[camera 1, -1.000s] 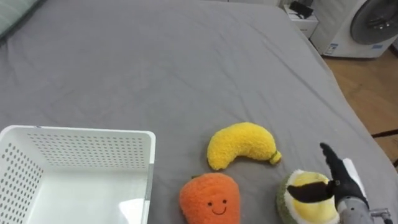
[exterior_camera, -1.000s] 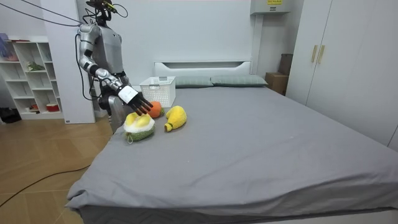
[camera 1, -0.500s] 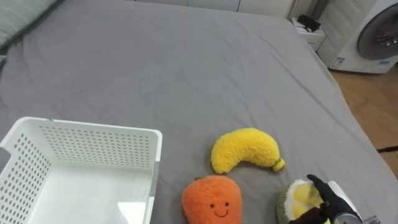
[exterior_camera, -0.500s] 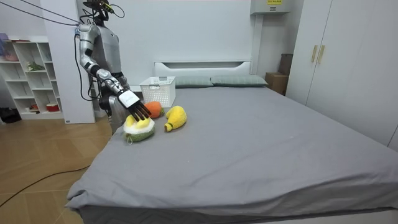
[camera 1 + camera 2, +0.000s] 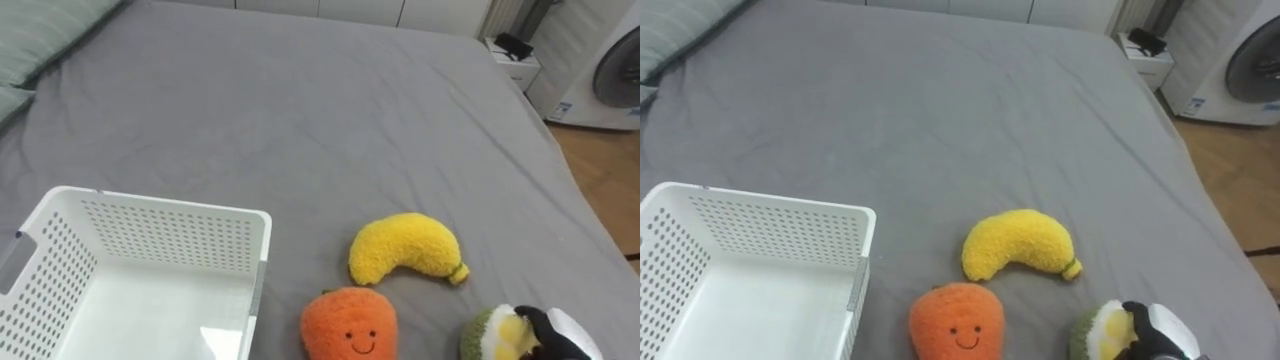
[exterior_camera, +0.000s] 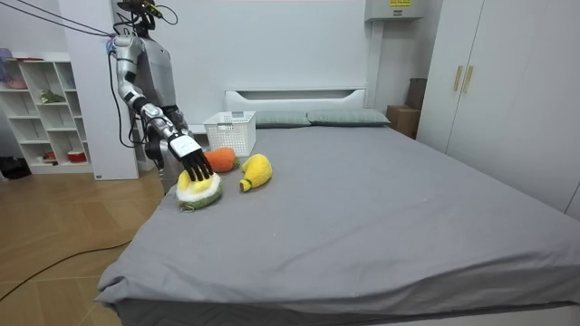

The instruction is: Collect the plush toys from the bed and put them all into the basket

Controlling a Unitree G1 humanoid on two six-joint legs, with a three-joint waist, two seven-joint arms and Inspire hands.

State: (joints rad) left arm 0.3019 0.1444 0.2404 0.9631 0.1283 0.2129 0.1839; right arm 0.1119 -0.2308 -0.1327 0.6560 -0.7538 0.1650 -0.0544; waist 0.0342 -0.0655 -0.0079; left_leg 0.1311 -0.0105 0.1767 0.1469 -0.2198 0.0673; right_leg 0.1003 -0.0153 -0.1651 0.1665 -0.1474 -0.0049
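Three plush toys lie on the grey bed [image 5: 300, 110]: a yellow banana [image 5: 405, 247], an orange round toy with a smiling face [image 5: 349, 323], and a green and yellow toy [image 5: 492, 337] at the lower right. My right hand [image 5: 550, 328] rests on top of the green and yellow toy, its dark fingers straight and pointing down onto it in the room view [image 6: 194, 161]. A white perforated basket [image 5: 180, 232] stands empty at the lower left, right beside the orange toy.
Pillows [image 5: 45, 40] lie at the bed's head, upper left. Beyond the bed's right edge are wooden floor [image 5: 605, 170], a small white cabinet [image 5: 518, 62] and a washing machine [image 5: 612, 65]. I stand at the bed's side near a white shelf [image 6: 41, 109].
My right hand has come down from above the toys onto the green and yellow toy. The eye view has shifted, so everything sits slightly lower and further right.
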